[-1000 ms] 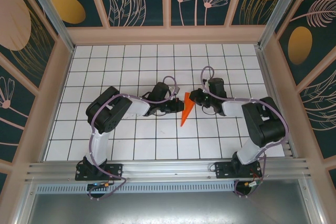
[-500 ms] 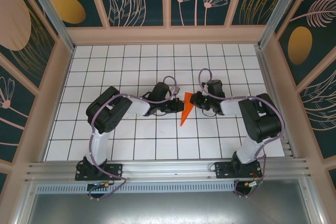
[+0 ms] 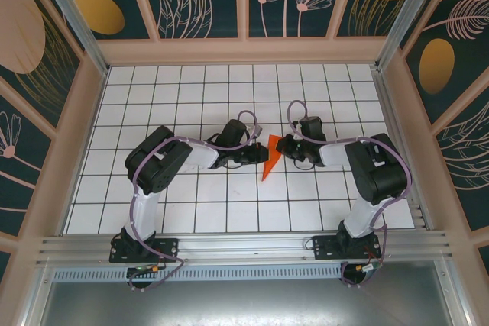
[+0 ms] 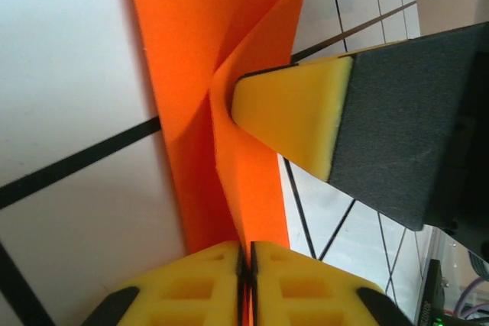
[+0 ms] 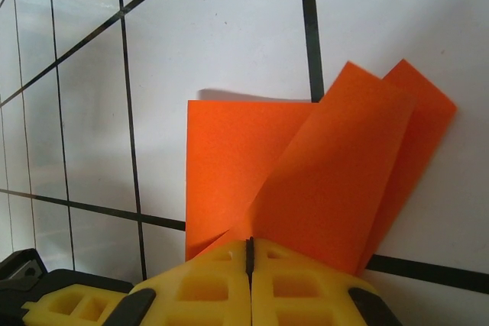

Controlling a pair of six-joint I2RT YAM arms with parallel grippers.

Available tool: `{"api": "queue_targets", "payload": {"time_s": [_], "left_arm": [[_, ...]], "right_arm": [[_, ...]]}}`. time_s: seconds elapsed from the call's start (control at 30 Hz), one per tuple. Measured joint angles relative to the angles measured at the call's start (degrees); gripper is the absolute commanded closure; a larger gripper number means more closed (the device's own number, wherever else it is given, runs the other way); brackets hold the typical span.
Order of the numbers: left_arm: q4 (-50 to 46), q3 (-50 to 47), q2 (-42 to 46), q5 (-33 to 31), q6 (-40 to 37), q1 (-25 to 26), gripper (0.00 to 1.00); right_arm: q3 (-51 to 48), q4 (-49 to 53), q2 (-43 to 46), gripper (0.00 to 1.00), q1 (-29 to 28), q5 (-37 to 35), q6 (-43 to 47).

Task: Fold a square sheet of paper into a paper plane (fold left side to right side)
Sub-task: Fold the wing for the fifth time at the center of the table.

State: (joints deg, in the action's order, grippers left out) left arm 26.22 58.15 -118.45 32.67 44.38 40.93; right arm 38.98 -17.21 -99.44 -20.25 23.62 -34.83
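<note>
Orange paper [image 3: 269, 159] lies near the middle of your white gridded table [image 3: 229, 211]. It is folded into a slim pointed shape, with its narrow tip toward the arm bases and its wider end toward the back wall. It sits right between your two grippers, and both are touching it.

In your left wrist view the paper [image 4: 191, 74] is not flat. One layer rests on the tiles, and a second flap stands up from it in a curved crease that runs down toward the camera. Your left gripper [image 4: 246, 253] has its yellow pads pressed together on the near end of that upright flap, with only the thin orange edge between them. A yellow pad [image 4: 294, 116] on the right gripper's dark finger comes in from the right, and its tip touches the side of the raised flap.

In your right wrist view the paper [image 5: 306, 173] fans out as overlapping layers over a black grid line. One squared panel lies flat on the left, and angled panels rise to the right. Your right gripper [image 5: 249, 253] is closed tight, and the orange layers lie under its fingertips.

From above, the left gripper [image 3: 258, 156] meets the paper's left edge, and the right gripper [image 3: 281, 146] meets its wider end.
</note>
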Motion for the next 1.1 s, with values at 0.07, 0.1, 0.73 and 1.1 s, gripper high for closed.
{"api": "queue_targets", "payload": {"time_s": [0.07,0.1,0.73,1.1], "left_arm": [[-0.5,0.0,0.5,-0.2,-0.5,0.2,0.72],[-1.0,0.0,1.0,-0.7,-0.7,0.3,0.69],[-8.1,-1.3,14.5,0.2,-3.9,1.0,0.75],[-6.8,-1.2,7.8,6.5,-2.8,3.5,0.74]], "right_arm": [[0.2,0.5,0.0,0.95,0.0,-0.2,0.0],[0.3,0.8,0.0,0.95,-0.1,-0.3,0.1],[0.3,0.8,0.0,0.95,-0.2,-0.7,0.4],[0.3,0.9,0.0,0.95,-0.2,-0.7,0.5]]}}
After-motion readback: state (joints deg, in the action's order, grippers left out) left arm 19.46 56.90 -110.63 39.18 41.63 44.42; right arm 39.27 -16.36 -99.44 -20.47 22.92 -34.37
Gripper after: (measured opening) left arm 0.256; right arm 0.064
